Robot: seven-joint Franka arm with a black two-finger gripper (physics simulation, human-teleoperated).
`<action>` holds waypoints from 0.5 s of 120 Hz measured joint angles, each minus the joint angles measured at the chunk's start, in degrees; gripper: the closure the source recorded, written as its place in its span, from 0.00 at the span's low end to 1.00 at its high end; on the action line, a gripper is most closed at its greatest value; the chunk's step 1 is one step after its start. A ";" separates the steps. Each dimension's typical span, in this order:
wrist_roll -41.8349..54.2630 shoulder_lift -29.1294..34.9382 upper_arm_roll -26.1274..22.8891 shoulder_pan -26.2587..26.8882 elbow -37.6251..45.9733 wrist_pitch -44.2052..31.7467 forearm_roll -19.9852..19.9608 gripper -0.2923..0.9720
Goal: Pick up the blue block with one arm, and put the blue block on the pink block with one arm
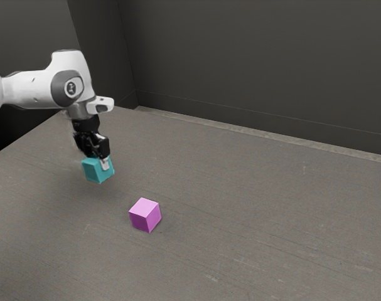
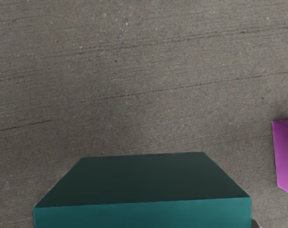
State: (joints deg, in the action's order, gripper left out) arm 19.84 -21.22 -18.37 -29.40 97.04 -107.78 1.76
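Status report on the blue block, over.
Pincer shut on blue block, held above the table. Pink block sits apart, top bare. Nothing between them.

The arm [image 1: 27, 88] was glossy white, built of thick rounded links. Its last joint carried a dark grey round cap [image 1: 71, 86] with a pale mark at its centre. A small white flange [image 1: 101, 105] jutted out beside that joint. The gripper [image 1: 97, 160] was black and blocky, with two short fingers [image 1: 103, 150]; one showed a pale pad at its tip.
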 joint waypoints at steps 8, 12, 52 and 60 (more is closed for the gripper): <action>-2.71 -0.14 -0.33 1.96 0.23 -0.11 0.17 0.55; -4.00 -0.21 -0.43 2.88 0.64 -0.27 0.24 0.55; -14.46 0.49 -4.03 5.48 4.99 -3.63 2.25 0.56; -16.13 0.64 -4.96 5.49 6.02 -4.36 2.54 0.56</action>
State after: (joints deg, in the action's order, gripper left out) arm 3.71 -20.58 -23.32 -23.91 103.06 -112.14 4.30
